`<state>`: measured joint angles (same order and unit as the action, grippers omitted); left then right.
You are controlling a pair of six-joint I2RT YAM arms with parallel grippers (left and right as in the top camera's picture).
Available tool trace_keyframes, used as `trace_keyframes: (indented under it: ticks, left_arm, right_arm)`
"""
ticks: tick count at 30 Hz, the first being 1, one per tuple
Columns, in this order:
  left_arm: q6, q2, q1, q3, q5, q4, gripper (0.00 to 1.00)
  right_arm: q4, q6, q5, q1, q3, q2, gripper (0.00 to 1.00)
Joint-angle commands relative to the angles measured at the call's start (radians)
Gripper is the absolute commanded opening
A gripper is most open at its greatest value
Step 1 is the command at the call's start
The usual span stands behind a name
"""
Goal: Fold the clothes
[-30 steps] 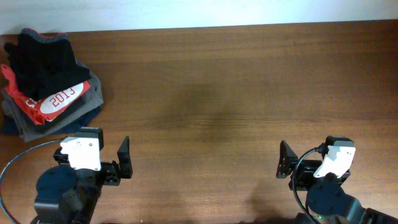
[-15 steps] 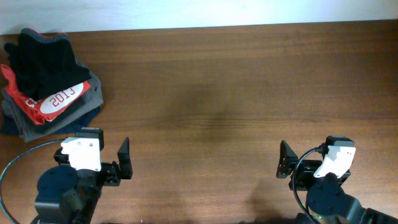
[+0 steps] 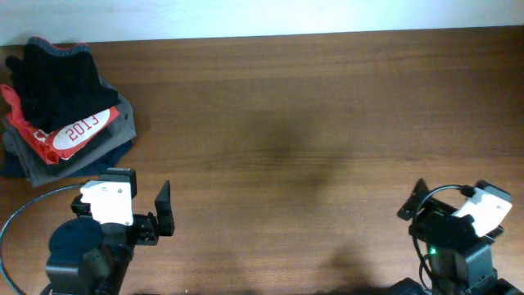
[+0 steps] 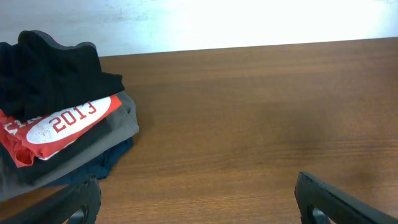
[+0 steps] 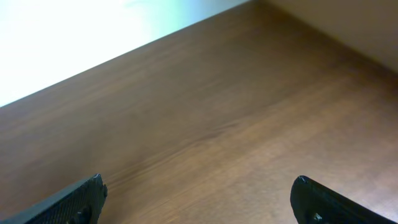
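Observation:
The black trousers (image 3: 56, 75) lie crumpled on top of a clothes pile at the table's far left, with the grey waistband showing at the back. They also show in the left wrist view (image 4: 53, 78). My left gripper (image 3: 141, 197) is open and empty at the front left, short of the pile, with bare wood between its fingers (image 4: 199, 202). My right gripper (image 3: 452, 206) is open and empty at the front right, over bare table (image 5: 199, 199). It is far from the trousers.
Under the trousers lie a red T-shirt printed "2013" (image 3: 75, 129), a grey folded garment (image 3: 123, 121) and a navy one (image 3: 15, 166). The wooden table (image 3: 295, 123) ends at a white wall at the back. Its right edge (image 5: 323, 34) shows in the right wrist view.
My right arm has shifted to the right and turned towards the table's right side. My left arm and the clothes pile have not moved.

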<state>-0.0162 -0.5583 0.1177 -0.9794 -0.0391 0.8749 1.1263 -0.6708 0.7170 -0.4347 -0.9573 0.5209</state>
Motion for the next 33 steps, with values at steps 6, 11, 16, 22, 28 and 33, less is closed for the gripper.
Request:
trace_keyframes:
  ticks: [6, 11, 16, 22, 28, 33]
  left_arm:
    - [-0.006, 0.0, 0.0, 0.01, -0.013, 0.001, 0.99]
    - [-0.006, 0.0, 0.0, 0.01, -0.013, 0.001, 0.99]
    - [-0.006, 0.0, 0.0, 0.01, -0.013, 0.001, 0.99]
    - [-0.006, 0.0, 0.0, 0.01, -0.013, 0.001, 0.99]
    - [-0.006, 0.0, 0.0, 0.01, -0.013, 0.001, 0.99]
    - [-0.006, 0.0, 0.0, 0.01, -0.013, 0.001, 0.99]
  right_arm:
    - [-0.111, 0.365, -0.234, 0.148, 0.012, -0.016, 0.99]
    - [-0.345, 0.811, -0.541, 0.188, 0.119, -0.05, 0.99]
    - [-0.582, 0.906, -0.66, 0.216, 0.32, -0.099, 0.99]
    - [-0.825, 0.907, -0.702, 0.228, 0.542, -0.18, 0.99]
    - [-0.98, 0.907, -0.718, 0.275, 0.726, -0.29, 0.99]
    - [-1.02, 0.941, -0.754, 0.318, 0.816, -0.384, 0.99]
